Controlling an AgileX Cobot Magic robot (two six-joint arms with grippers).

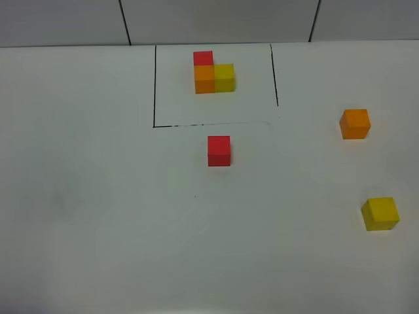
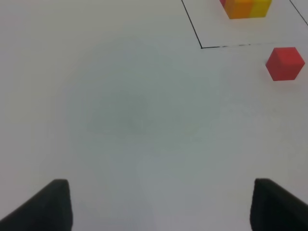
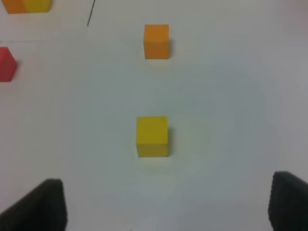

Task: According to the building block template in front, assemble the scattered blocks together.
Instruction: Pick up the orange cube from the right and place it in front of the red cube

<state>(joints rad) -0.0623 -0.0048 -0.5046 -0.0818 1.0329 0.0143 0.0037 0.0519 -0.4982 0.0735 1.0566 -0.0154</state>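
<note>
template (image 1: 213, 73) at 12 | red block (image 1: 219, 150) centre, orange block (image 1: 355, 123) at 2, yellow block (image 1: 381, 213) at 4 — all apart | left gripper (image 2: 161, 197), right gripper (image 3: 168, 199) wide open (empty) | tip: drop straight over yellow block, pinch flat sides

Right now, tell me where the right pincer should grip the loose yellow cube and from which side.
I'd grip the yellow cube across two opposite side faces, coming down from above. It sits flat, faces roughly square to the open right pincer, with the orange cube well clear.

Framed L template (image 1: 213, 75); 3 scattered blocks (image 1: 218, 150), apart.
</note>
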